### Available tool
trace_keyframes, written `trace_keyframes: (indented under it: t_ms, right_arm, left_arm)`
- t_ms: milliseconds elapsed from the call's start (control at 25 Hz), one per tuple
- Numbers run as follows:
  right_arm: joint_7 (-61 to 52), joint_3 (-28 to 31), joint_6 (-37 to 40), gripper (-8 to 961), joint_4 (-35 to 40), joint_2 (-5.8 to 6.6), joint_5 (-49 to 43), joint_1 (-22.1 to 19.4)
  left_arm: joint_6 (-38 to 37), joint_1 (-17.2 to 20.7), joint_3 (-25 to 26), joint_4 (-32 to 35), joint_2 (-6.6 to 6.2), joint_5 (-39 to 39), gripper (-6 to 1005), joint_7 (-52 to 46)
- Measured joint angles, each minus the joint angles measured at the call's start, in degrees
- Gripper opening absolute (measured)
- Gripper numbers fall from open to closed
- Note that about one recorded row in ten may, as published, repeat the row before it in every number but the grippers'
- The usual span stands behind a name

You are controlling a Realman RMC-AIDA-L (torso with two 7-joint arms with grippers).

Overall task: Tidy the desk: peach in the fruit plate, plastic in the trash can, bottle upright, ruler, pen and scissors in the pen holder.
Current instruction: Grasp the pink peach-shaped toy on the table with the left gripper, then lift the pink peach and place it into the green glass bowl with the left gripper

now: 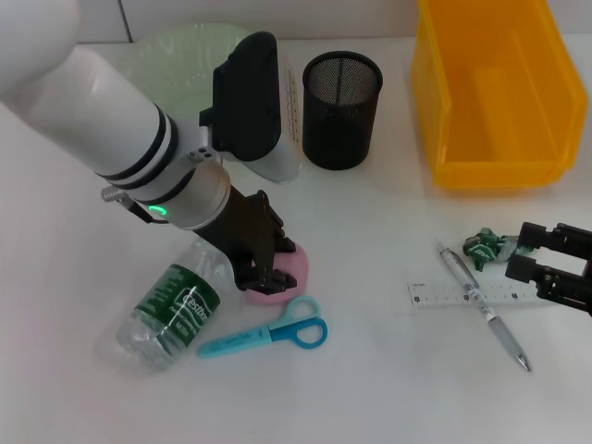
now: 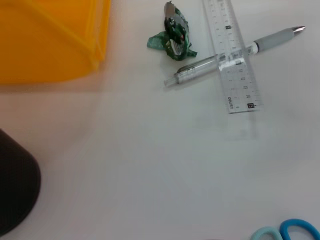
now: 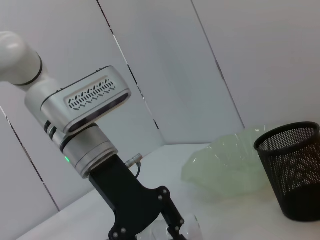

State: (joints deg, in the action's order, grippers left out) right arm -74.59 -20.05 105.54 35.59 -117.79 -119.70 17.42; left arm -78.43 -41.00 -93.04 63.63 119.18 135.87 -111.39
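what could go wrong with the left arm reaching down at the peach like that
The left gripper is down on the pink peach, with the lying bottle and the scissors close by. The round peach could slip and roll, or the fingers could nudge the bottle and set it rolling.

Place: you are looking at a lab-type test desk, arranged like an office | Signs: plain white table (image 1: pixel 370 388), bare white wall panels (image 3: pixel 165 65) behind | Office things: black mesh pen holder (image 1: pixel 341 109), clear ruler (image 1: pixel 462 296), pen (image 1: pixel 483 307) | Also: yellow bin (image 1: pixel 495 88)
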Motion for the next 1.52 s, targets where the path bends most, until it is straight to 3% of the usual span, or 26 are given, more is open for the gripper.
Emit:
trace_keyframes:
  t_ms: [480,680,880,1040,1120,1200,1280,1360,1520]
  right_arm:
    - [0.3,-0.1,0.0,642,-1.2,0.18,-4.1,0.5]
    - [0.3,-0.5,0.0,642,-1.2,0.20,-6.9,1.1]
    - [0.4,-0.9,-0.3,642,-1.3,0.20,-7.4,1.3]
    - [0.7,-2.0,-0.4,641,-1.3,0.19,-7.4,1.3]
    - [0.8,-2.7,-0.5,641,-1.3,0.15,-7.5,1.4]
    - [1.0,-3.0,-0.5,641,-1.3,0.09,-7.5,1.4]
    - [1.0,-3.0,-0.5,641,-1.3,0.07,-7.5,1.4]
    - [1.0,-3.0,-0.5,641,-1.3,0.04,-7.5,1.4]
    - [1.1,-3.1,-0.5,641,-1.3,-0.07,-7.5,1.4]
  left_arm:
    - [0.3,1.0,-0.9,0.7,0.00,-1.3,169,-0.2]
    - [0.3,1.4,-0.9,1.7,0.00,-2.3,84,-0.2]
    - [-0.2,2.2,-0.3,4.6,-0.10,-4.0,69,-0.2]
    - [-0.9,3.2,2.7,8.4,-0.34,-6.0,58,-0.4]
    - [-1.1,3.9,6.8,10.5,-0.45,-8.6,52,-0.7]
    - [-1.1,3.9,6.8,10.5,-0.45,-8.6,51,-0.7]
    - [-1.2,4.1,13.1,11.9,-0.54,-10.7,51,-0.9]
    - [-1.0,4.1,14.4,12.1,-0.54,-10.6,51,-0.9]
    - [5.4,4.1,22.4,11.2,-0.53,-10.6,52,-1.6]
